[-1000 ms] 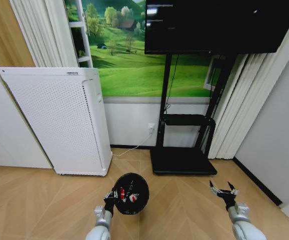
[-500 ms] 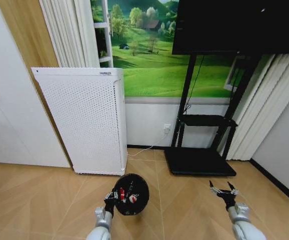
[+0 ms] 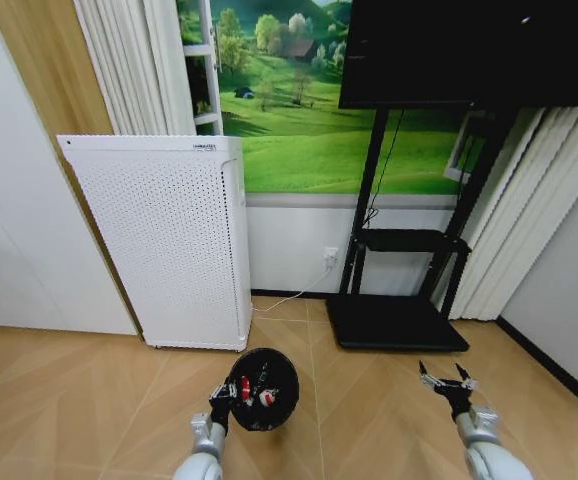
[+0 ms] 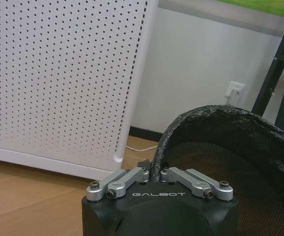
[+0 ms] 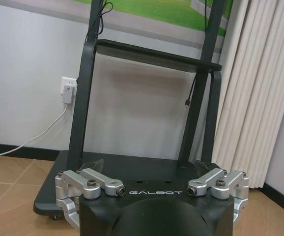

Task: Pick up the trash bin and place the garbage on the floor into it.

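Now your left hand (image 3: 221, 398) is pinched tight on the rim of the round black trash bin (image 3: 265, 389), red-and-white garbage (image 3: 254, 390) inside its mesh-textured liner; your right hand (image 3: 447, 382) hovers spread wide, well apart, holding nothing.

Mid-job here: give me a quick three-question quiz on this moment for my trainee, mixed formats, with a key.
1. True or false: the left pincer is shut on the rim of the trash bin.
2. Which is open with nothing in it? A) left pincer B) right pincer
3. Fill in: the red-and-white garbage lies inside the ____.

Key:
1. True; its fingers close on the bin's rim.
2. B; it is spread over bare floor, in front of the TV stand.
3. Trash bin, held near the white perforated appliance.
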{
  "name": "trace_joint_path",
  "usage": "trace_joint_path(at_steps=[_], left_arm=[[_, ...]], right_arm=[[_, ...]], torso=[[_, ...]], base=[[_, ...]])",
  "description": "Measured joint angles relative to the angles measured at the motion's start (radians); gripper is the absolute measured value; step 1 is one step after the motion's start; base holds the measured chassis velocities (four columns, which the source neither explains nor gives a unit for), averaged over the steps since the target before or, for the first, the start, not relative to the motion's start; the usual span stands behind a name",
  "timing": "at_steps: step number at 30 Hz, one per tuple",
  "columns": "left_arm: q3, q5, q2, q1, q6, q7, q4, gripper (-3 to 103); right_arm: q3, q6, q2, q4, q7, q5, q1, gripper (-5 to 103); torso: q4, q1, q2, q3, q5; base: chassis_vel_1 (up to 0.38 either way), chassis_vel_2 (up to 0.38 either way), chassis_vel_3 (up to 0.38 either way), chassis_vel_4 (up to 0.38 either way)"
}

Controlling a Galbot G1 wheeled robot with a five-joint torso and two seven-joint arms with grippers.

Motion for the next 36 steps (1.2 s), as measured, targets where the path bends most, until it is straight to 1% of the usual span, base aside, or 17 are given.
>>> trace_joint_path(at_steps=[7, 9, 10, 13, 14, 16, 17, 18, 22, 24, 25, 27, 28, 29, 36], left_arm=[[0.008, -0.005, 0.010, 0.031, 0.015, -0.019, -0.036, 4], [0.002, -0.007, 0.023, 0.050, 0.033, -0.030, -0.068, 4], [0.002, -0.007, 0.023, 0.050, 0.033, -0.030, -0.068, 4], [-0.015, -0.017, 0.046, 0.073, 0.064, -0.060, -0.099, 4], [-0.015, -0.017, 0.046, 0.073, 0.064, -0.060, -0.099, 4], [-0.016, -0.059, 0.071, 0.094, 0.089, -0.082, -0.119, 4], [-0.016, -0.059, 0.071, 0.094, 0.089, -0.082, -0.119, 4], [-0.015, -0.079, 0.087, 0.107, 0.098, -0.092, -0.127, 4], [-0.009, -0.096, 0.125, 0.139, 0.105, -0.102, -0.138, 4], [-0.009, -0.111, 0.139, 0.160, 0.122, -0.129, -0.148, 4], [-0.009, -0.111, 0.139, 0.160, 0.122, -0.129, -0.148, 4], [-0.010, -0.125, 0.146, 0.185, 0.148, -0.158, -0.167, 4], [-0.010, -0.125, 0.146, 0.185, 0.148, -0.158, -0.167, 4], [-0.017, -0.125, 0.153, 0.203, 0.161, -0.178, -0.178, 4], [-0.043, -0.139, 0.166, 0.257, 0.193, -0.219, -0.225, 4]], right_arm=[[0.000, 0.000, 0.000, 0.000, 0.000, 0.000, 0.000, 100], [0.000, 0.000, 0.000, 0.000, 0.000, 0.000, 0.000, 100], [0.000, 0.000, 0.000, 0.000, 0.000, 0.000, 0.000, 100], [0.000, 0.000, 0.000, 0.000, 0.000, 0.000, 0.000, 100], [0.000, 0.000, 0.000, 0.000, 0.000, 0.000, 0.000, 100], [0.000, 0.000, 0.000, 0.000, 0.000, 0.000, 0.000, 100], [0.000, 0.000, 0.000, 0.000, 0.000, 0.000, 0.000, 100], [0.000, 0.000, 0.000, 0.000, 0.000, 0.000, 0.000, 100], [0.000, 0.000, 0.000, 0.000, 0.000, 0.000, 0.000, 100], [0.000, 0.000, 0.000, 0.000, 0.000, 0.000, 0.000, 100], [0.000, 0.000, 0.000, 0.000, 0.000, 0.000, 0.000, 100], [0.000, 0.000, 0.000, 0.000, 0.000, 0.000, 0.000, 100], [0.000, 0.000, 0.000, 0.000, 0.000, 0.000, 0.000, 100], [0.000, 0.000, 0.000, 0.000, 0.000, 0.000, 0.000, 100], [0.000, 0.000, 0.000, 0.000, 0.000, 0.000, 0.000, 100]], torso=[[0.0000, 0.000, 0.000, 0.000, 0.0000], [0.0000, 0.000, 0.000, 0.000, -0.0001], [0.0000, 0.000, 0.000, 0.000, -0.0001], [0.0005, 0.000, 0.000, 0.000, 0.0000], [0.0005, 0.000, 0.000, 0.000, 0.0000], [0.0004, 0.000, 0.000, 0.000, -0.0001], [0.0004, 0.000, 0.000, 0.000, -0.0001], [0.0005, 0.000, 0.000, 0.000, -0.0001], [0.0001, 0.000, 0.000, 0.000, -0.0002], [0.0001, 0.000, 0.000, 0.000, -0.0001], [0.0001, 0.000, 0.000, 0.000, -0.0001], [0.0001, 0.000, 0.000, 0.000, -0.0002], [0.0001, 0.000, 0.000, 0.000, -0.0002], [0.0001, 0.000, 0.000, 0.000, -0.0002], [0.0001, 0.000, 0.000, 0.000, 0.0000]], base=[[0.106, -0.121, -0.126, 0.126], [0.038, -0.024, -0.032, 0.050], [0.000, 0.000, 0.000, 0.000], [0.000, 0.000, 0.000, 0.000], [0.000, 0.000, 0.000, 0.000], [-0.022, 0.031, 0.017, -0.015], [0.000, 0.000, 0.000, 0.000], [0.000, 0.000, 0.000, 0.000], [0.000, 0.000, 0.000, 0.000], [0.000, 0.000, 0.000, 0.000], [0.000, 0.000, 0.000, 0.000], [0.000, 0.000, 0.000, 0.000], [0.000, 0.000, 0.000, 0.000], [0.000, 0.000, 0.000, 0.000], [0.000, 0.000, 0.000, 0.000]])
